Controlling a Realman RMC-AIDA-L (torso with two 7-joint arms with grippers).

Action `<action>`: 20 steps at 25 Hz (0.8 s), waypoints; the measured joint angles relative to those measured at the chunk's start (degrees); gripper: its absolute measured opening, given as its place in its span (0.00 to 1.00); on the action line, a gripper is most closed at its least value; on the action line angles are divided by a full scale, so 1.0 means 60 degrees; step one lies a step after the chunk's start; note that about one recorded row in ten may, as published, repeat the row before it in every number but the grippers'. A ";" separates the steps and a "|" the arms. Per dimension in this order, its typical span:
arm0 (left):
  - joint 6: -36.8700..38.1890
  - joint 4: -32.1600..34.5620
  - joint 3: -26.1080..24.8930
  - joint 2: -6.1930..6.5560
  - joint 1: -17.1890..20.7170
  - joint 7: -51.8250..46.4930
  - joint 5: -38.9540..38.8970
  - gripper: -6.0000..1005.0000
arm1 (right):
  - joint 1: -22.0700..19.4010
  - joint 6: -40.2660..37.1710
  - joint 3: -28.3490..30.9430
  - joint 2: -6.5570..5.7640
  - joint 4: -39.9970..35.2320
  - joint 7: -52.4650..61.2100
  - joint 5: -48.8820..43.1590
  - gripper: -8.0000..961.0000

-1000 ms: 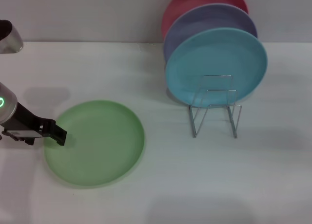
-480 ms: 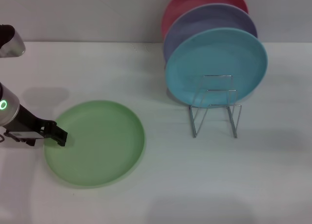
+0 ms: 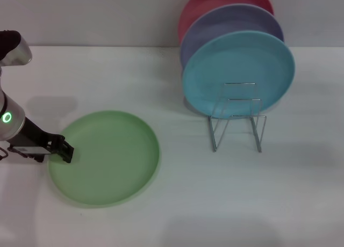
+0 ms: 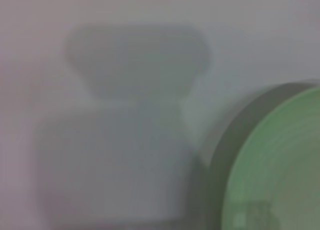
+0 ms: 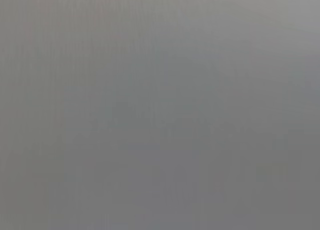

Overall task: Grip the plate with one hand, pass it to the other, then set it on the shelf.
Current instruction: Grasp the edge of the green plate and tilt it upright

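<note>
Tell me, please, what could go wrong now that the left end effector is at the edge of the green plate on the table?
1. The left end effector is at the very rim of the green plate, which lies flat on the table. A shallow bite may slip, or simply push the plate sideways.
2. The wire shelf already holds a turquoise plate, a lavender plate and a pink plate; only its front loops look free, so the green plate could knock the turquoise one.

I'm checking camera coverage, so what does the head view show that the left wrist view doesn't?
Only the head view shows the left tool at the green plate's left edge, the wire shelf, and the turquoise plate, lavender plate and pink plate standing in it. Only the left wrist view shows a close-up shadow beside the plate's rim. Both show the green plate and the white table.
</note>
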 joint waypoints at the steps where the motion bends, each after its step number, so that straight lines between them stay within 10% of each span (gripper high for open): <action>1: 0.0000 -0.0003 0.0004 0.0000 -0.0001 0.0001 0.0000 0.73 | -0.0003 -0.0015 0.0000 0.0006 -0.0004 0.0001 0.0000 0.76; 20: 0.0013 -0.0039 0.0169 -0.0021 -0.0078 -0.0001 0.0231 0.34 | -0.0042 -0.0227 0.0000 0.0036 -0.0026 0.0016 -0.0001 0.76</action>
